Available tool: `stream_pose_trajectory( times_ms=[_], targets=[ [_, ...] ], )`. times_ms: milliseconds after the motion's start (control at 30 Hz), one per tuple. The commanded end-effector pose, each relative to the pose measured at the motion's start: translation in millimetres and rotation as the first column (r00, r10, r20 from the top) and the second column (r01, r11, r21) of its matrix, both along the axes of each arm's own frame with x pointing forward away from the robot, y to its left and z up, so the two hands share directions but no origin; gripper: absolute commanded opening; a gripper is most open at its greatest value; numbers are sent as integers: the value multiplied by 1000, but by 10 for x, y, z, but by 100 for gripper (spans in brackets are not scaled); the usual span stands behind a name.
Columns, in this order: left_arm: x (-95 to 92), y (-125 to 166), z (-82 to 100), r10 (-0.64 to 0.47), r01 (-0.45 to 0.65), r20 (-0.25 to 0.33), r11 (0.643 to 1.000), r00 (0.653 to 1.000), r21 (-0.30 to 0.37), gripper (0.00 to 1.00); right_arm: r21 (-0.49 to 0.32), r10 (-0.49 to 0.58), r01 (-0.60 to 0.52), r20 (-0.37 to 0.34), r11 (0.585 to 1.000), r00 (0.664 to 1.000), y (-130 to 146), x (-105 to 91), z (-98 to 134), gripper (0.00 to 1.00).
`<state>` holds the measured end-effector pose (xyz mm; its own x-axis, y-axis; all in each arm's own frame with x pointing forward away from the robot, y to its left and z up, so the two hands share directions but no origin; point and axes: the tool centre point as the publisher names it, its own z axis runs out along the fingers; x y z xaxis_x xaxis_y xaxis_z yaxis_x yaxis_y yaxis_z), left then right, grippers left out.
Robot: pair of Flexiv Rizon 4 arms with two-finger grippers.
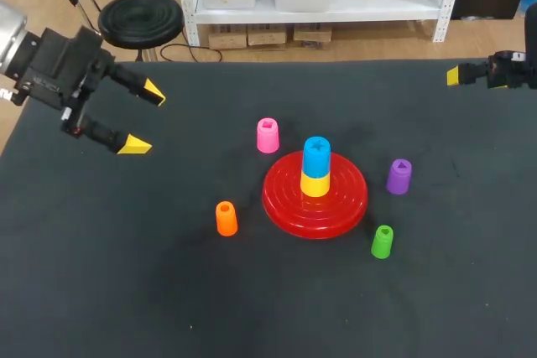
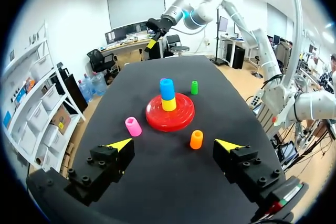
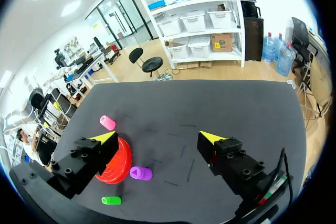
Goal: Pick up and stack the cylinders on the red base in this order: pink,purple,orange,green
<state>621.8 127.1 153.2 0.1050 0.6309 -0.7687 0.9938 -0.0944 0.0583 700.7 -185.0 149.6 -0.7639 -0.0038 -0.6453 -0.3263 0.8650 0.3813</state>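
The red base [image 1: 347,201] stands mid-table with a yellow cylinder [image 1: 315,184] and a blue one [image 1: 316,155] stacked on its peg. Around it stand the pink cylinder [image 1: 267,135], purple cylinder [image 1: 399,176], orange cylinder [image 1: 226,218] and green cylinder [image 1: 382,241]. My left gripper [image 1: 144,119] hangs open over the table's far left, holding nothing; ahead of it lie the pink cylinder [image 2: 133,126] and orange cylinder [image 2: 196,139]. My right gripper [image 1: 457,75] is open at the far right edge, away from the purple cylinder [image 3: 140,173] and green cylinder [image 3: 111,200].
The dark table [image 1: 126,291] carries only the base and the cylinders. Bare cloth stretches along the front and on both sides of the base. In the left wrist view my right gripper [image 2: 153,39] shows beyond the base [image 2: 157,121].
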Motion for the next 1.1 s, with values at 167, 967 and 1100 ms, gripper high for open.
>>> stream_pose_trajectory(
  times_ms=[167,967,1100],
  targets=[
    [-21,8,-7,3,-3,5,1000,1000,-3,100,-303,94,-72,59,950,994,81,129,329,100],
    [-21,8,-7,3,-3,5,1000,1000,-3,100,-629,356,-305,-48,715,933,988,511,627,100],
    [-21,8,-7,3,-3,5,1000,1000,-3,100,-629,356,-305,-48,715,933,988,511,627,100]
  ],
)
